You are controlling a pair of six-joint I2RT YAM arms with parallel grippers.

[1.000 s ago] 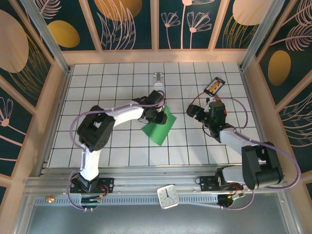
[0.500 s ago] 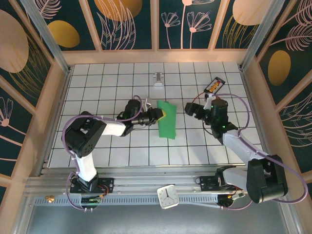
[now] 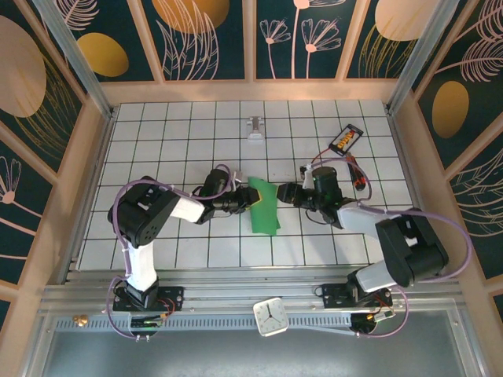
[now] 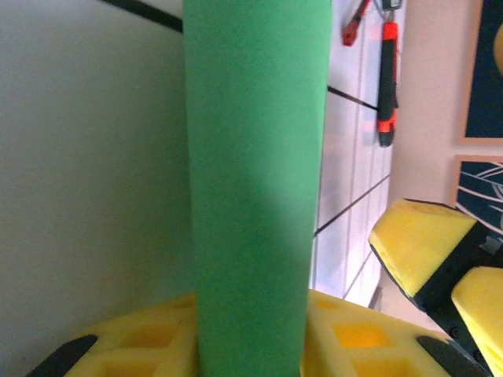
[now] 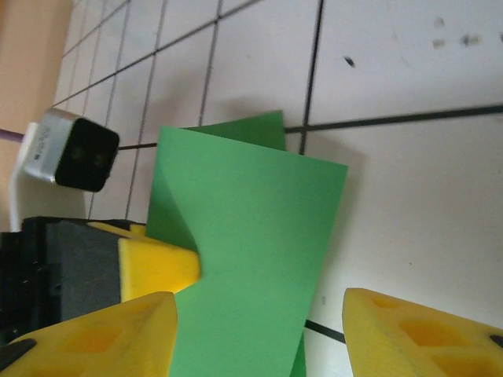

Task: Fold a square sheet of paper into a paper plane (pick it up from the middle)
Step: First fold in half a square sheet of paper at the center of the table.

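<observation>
The square sheet of paper (image 3: 264, 207) is bright green and bent into a narrow upright fold over the middle of the grid table. My left gripper (image 3: 248, 199) is shut on its left side; in the left wrist view the paper (image 4: 255, 181) rises as a tall strip from between the yellow pads (image 4: 346, 334) of the left gripper (image 4: 251, 326). My right gripper (image 3: 284, 194) has come in from the right. In the right wrist view the right gripper (image 5: 259, 318) is open, with the paper (image 5: 251, 259) between its wide-apart fingers (image 5: 118, 338). No finished paper plane shape shows.
A red-handled screwdriver (image 4: 385, 78) lies by the right wall. A black and orange object (image 3: 346, 139) sits at the back right, and a small grey object (image 3: 255, 129) at the back middle. A white clock (image 3: 271, 316) rests on the near rail.
The right gripper has swung left to the paper and its jaws have narrowed. The left gripper has turned the paper from a slanted sheet into a narrower upright fold.
</observation>
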